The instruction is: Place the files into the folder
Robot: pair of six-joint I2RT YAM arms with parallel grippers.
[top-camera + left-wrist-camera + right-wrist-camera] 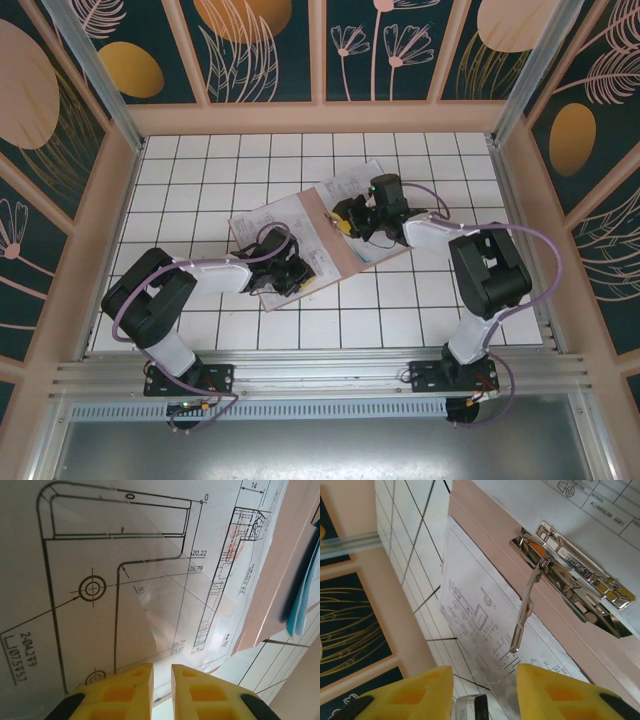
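Observation:
The pinkish-brown folder (262,222) lies open mid-table, and its card (485,525) carries a metal clip (575,575). A white printed sheet (365,178) pokes out past its far edge. Another printed sheet (475,610) lies beyond the card's edge. My right gripper (350,222) hovers at the clip, open (485,672); the clip's raised lever (525,615) hangs just ahead of the gap, untouched. My left gripper (292,272) sits at the near edge of the left white drawing sheet (100,555), its jaws (161,666) a narrow gap apart with nothing pinched. The teal-blue sheet (306,575) shows inside the folder, beside the spine.
The white tiled table (200,170) is boxed in by low wooden walls (120,200) on the left, far and right sides. Both arm bases stand on the rail at the near edge. Bare tiles surround the folder.

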